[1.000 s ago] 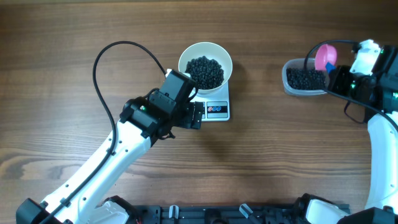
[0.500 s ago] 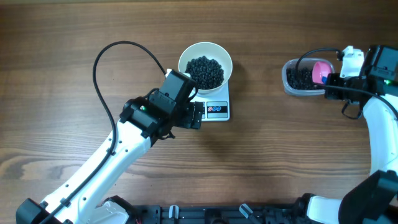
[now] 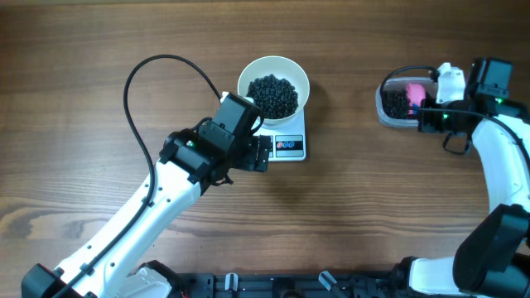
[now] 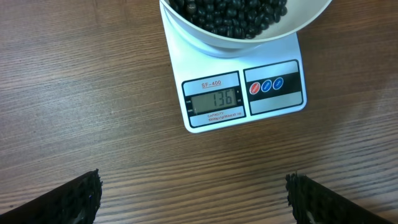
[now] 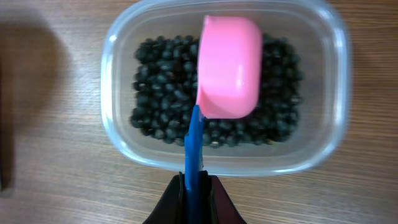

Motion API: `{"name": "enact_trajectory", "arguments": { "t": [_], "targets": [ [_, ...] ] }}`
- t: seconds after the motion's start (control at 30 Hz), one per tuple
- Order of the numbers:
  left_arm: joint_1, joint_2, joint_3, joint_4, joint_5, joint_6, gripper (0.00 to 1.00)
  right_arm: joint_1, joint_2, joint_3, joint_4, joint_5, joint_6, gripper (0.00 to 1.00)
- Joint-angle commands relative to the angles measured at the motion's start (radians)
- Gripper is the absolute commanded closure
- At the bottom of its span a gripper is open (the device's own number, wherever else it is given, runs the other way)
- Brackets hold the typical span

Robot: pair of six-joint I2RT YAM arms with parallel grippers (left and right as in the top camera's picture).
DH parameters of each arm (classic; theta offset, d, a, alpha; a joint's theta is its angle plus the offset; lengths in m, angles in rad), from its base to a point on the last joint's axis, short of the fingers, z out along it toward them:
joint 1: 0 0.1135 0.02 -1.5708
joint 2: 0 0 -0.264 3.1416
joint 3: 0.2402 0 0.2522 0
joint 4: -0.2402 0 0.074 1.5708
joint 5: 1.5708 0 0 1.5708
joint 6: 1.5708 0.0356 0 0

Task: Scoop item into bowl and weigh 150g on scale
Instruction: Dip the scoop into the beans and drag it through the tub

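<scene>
Scale point(image 4: 242, 99) one, bowl point(image 4: 305, 15) one, scoop point(image 5: 229, 74) one; left pincer point(image 4: 193, 193) wide apart, right pincer point(image 5: 198, 186) tight on scoop.

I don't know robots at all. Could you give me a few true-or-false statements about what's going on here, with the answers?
1. The bowl sits on the scale. True.
2. The display reads 150. False: it reads 136.
3. The right gripper holds a pink scoop by its blue handle. True.
4. The scoop is over the bowl. False: it is over the clear tub of beans.
5. The left gripper grips the scale. False: it is open and holds nothing.
</scene>
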Motion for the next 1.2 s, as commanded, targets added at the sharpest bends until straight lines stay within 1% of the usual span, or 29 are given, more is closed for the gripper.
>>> {"name": "enact_trajectory", "arguments": {
  "t": [0.0, 0.1, 0.37, 0.5, 0.93, 1.17],
  "targets": [
    [0.008, 0.006, -0.006, 0.003, 0.005, 0.011, 0.00, 0.033, 0.031, 0.003, -0.016, -0.077, -0.021, 0.96],
    [0.008, 0.006, -0.006, 0.003, 0.005, 0.011, 0.00, 0.033, 0.031, 0.003, -0.026, -0.118, -0.029, 0.96],
    [0.008, 0.006, -0.006, 0.003, 0.005, 0.011, 0.00, 0.031, 0.015, 0.004, -0.039, -0.122, -0.029, 0.96],
    [0.008, 0.006, -0.006, 0.003, 0.005, 0.011, 0.00, 0.025, -0.006, 0.004, -0.041, -0.175, -0.029, 0.96],
    [0.008, 0.006, -0.006, 0.003, 0.005, 0.011, 0.00, -0.068, -0.007, 0.003, -0.096, -0.348, -0.024, 0.96],
    [0.008, 0.006, -0.006, 0.003, 0.005, 0.011, 0.00, -0.068, -0.007, 0.003, -0.100, -0.349, 0.034, 0.96]
  ]
}}
